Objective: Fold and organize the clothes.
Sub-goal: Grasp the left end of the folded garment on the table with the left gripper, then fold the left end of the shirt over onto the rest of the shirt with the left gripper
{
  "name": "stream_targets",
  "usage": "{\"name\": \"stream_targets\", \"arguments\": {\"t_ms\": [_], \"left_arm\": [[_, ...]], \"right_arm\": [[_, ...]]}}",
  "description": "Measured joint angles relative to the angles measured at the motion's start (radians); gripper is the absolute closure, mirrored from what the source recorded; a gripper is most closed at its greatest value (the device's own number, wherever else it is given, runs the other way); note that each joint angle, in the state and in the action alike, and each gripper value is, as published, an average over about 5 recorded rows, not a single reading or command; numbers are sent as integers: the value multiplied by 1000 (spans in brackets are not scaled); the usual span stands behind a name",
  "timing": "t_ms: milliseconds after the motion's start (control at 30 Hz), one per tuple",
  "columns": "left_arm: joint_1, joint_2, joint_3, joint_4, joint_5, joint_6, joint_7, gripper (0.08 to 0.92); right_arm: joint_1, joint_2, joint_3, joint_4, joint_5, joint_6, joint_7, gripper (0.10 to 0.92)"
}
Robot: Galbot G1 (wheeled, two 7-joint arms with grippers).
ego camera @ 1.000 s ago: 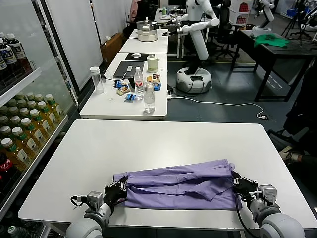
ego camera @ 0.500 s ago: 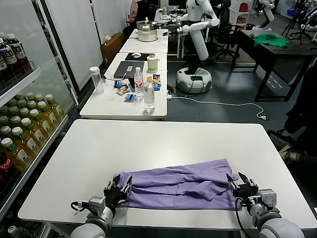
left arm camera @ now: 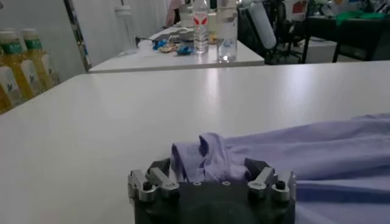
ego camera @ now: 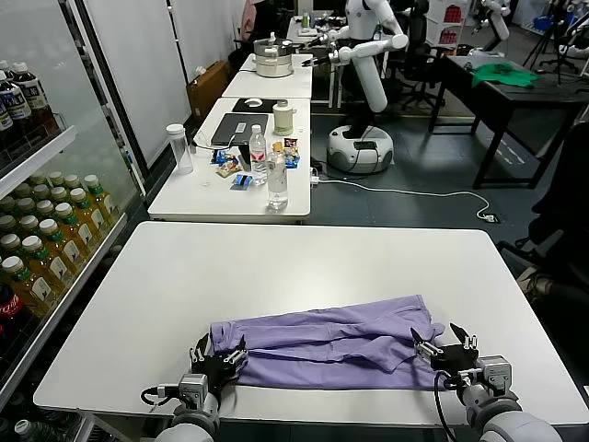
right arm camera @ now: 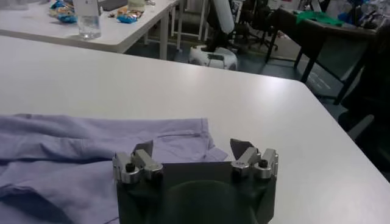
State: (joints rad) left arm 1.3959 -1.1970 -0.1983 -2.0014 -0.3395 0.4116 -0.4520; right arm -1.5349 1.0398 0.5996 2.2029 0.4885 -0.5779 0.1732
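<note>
The lavender-purple T-shirt [ego camera: 331, 343] lies folded into a long strip along the near side of the white table [ego camera: 304, 262]. My left gripper [ego camera: 219, 357] is open at the shirt's left end. In the left wrist view, the bunched shirt end [left arm camera: 204, 152] lies between the spread jaws of that gripper [left arm camera: 208, 170]. My right gripper [ego camera: 444, 348] is open at the shirt's right end. In the right wrist view, the shirt's corner [right arm camera: 177, 140] lies in front of the open jaws of that gripper [right arm camera: 193, 148]. Neither gripper holds the fabric.
A second white table [ego camera: 198, 198] behind holds bottles [ego camera: 277, 180], snacks and a laptop. Drink shelves [ego camera: 41, 239] stand at the left. Another robot [ego camera: 368, 55] and a dark table with a green cloth [ego camera: 502, 75] are at the back.
Both grippers have let go of the shirt's ends and opened. The shirt has settled flat.
</note>
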Motion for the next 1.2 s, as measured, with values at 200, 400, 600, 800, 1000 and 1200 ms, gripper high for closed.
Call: {"name": "stream_targets", "arguments": {"t_ms": [200, 400, 600, 800, 1000, 1200], "left_arm": [[2, -5, -10, 3, -20, 19, -8, 405], [-6, 4, -28, 10, -77, 25, 5, 578], [-25, 32, -66, 26, -141, 24, 26, 751], [-48, 86, -141, 46, -207, 23, 39, 859], [-68, 160, -247, 41, -280, 23, 44, 861], [-84, 201, -341, -4, -395, 14, 58, 861]], "right_arm": [[0, 1, 0, 5, 0, 0, -1, 203], [1, 1, -1, 8, 2, 0, -1, 203], [7, -4, 1, 9, 8, 0, -1, 203], [18, -9, -2, 9, 15, 0, -1, 203], [28, -13, -4, 5, 18, 0, -1, 203], [33, -13, -5, -5, 18, 0, -1, 203]]}}
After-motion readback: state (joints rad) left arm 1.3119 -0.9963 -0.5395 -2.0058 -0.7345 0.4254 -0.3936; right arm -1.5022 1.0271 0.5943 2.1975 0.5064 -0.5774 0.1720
